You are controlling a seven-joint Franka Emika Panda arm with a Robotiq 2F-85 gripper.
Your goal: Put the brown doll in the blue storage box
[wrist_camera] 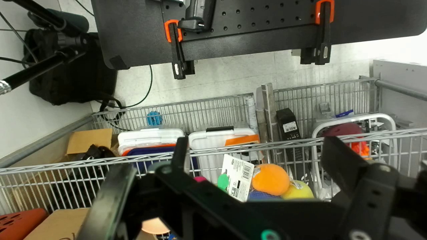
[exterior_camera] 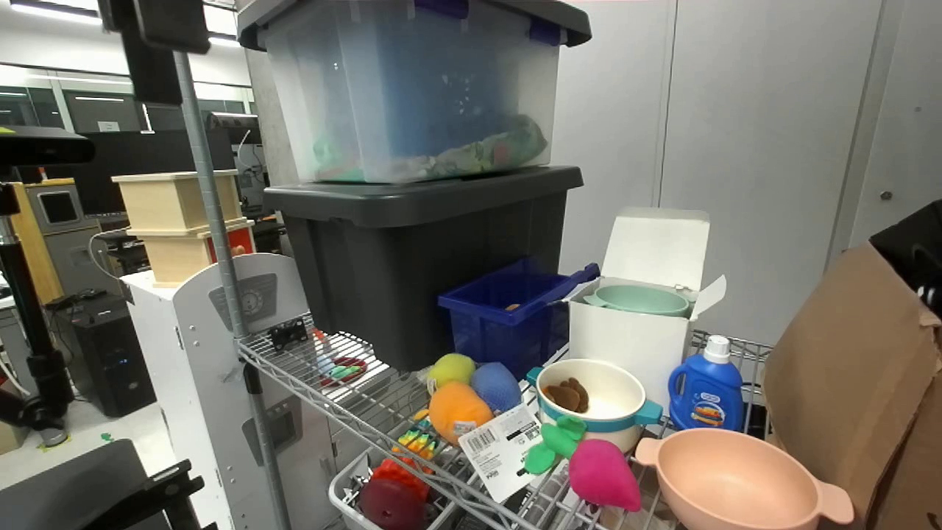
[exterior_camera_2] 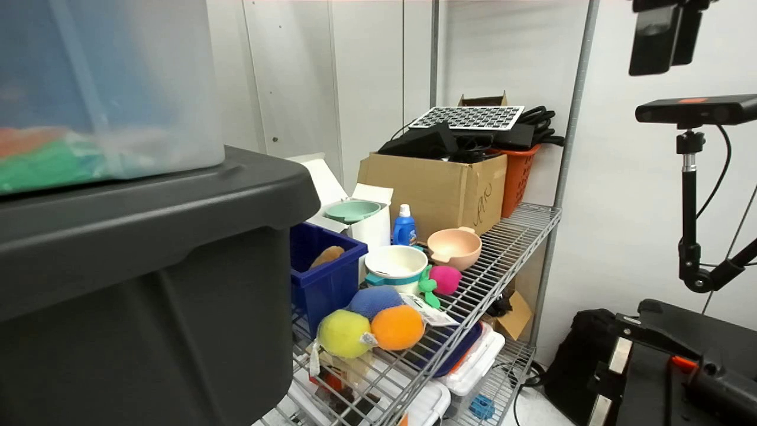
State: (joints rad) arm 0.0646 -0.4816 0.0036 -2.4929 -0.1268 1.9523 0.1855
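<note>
The brown doll (exterior_camera_2: 327,255), a tan oval plush, lies inside the blue storage box (exterior_camera_2: 331,293) in an exterior view. From another angle only a small tan bit of the doll (exterior_camera: 513,306) shows over the rim of the blue box (exterior_camera: 482,324), which stands against the dark grey tote. Wide open and holding nothing, my gripper (wrist_camera: 257,150) spans the lower part of the wrist view, with the shelf beyond its jaws. Its dark fingers show high up, well away from the box, in both exterior views (exterior_camera: 151,66) (exterior_camera_2: 650,53). Box and doll are hidden in the wrist view.
Yellow, blue and orange (exterior_camera: 458,412) plush toys sit before the box. Nearby are a white pot (exterior_camera: 622,390) with a darker brown item, a pink plush (exterior_camera: 603,475), a peach bowl (exterior_camera: 736,471) and a blue bottle (exterior_camera: 706,390). A grey tote (exterior_camera: 419,258) rises behind.
</note>
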